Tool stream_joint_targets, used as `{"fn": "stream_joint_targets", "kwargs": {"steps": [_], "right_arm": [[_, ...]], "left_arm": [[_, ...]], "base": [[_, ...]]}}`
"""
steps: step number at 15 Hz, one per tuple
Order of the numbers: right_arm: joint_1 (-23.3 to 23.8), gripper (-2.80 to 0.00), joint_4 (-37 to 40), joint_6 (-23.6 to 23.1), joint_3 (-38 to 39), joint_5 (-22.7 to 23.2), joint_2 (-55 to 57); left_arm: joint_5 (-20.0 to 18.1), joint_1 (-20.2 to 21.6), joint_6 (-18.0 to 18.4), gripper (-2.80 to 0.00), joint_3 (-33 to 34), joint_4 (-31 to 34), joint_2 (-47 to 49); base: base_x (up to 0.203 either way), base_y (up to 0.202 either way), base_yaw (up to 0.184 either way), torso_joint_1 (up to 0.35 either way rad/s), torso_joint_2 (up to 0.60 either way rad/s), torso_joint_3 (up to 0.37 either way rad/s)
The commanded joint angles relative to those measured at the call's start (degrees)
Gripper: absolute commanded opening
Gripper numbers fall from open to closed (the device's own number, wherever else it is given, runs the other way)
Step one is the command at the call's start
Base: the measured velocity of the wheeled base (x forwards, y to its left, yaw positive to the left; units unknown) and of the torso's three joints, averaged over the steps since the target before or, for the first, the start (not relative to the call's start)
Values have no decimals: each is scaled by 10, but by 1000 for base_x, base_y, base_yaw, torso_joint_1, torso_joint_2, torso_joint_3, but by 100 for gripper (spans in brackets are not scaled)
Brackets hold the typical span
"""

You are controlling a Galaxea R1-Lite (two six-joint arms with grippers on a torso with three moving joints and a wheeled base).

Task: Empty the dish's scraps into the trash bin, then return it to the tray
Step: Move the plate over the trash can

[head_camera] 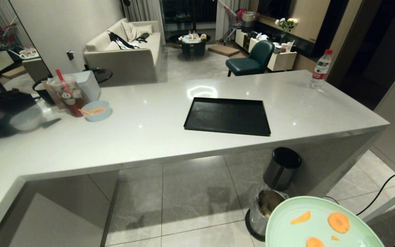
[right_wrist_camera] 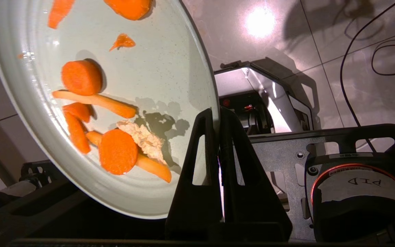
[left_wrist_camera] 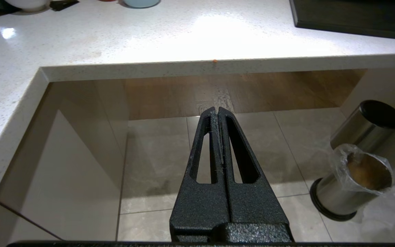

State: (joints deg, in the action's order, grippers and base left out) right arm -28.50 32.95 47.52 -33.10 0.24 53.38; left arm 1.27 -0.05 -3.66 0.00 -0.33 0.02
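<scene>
The right pincer (right_wrist_camera: 218, 118) was clamped on the mint-green plate's (head_camera: 321, 212) rim; the bagged steel bin (head_camera: 264, 209) stood just beside and below, leftward.

Open floor fronts the trash bin (head_camera: 264, 214); black-topped bin (head_camera: 282, 168) and counter (head_camera: 149, 137) seemingly crowd behind.

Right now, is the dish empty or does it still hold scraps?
Still loaded. The dish, clamped at its rim by the right pincer, carries carrot scraps; none have gone into the trash bin.
</scene>
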Motion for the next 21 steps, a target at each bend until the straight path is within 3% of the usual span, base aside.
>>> {"fn": "stream_joint_targets", "kwargs": {"steps": [1, 21], "right_arm": [[0, -280, 2, 2, 0, 0, 1], [-5, -280, -21, -28, 32, 10, 13]], "left_arm": [[1, 0, 0, -280, 0, 0, 1], [1, 0, 0, -280, 0, 0, 1]], "base": [[0, 0, 0, 0, 0, 0], [0, 0, 0, 0, 0, 0]]}}
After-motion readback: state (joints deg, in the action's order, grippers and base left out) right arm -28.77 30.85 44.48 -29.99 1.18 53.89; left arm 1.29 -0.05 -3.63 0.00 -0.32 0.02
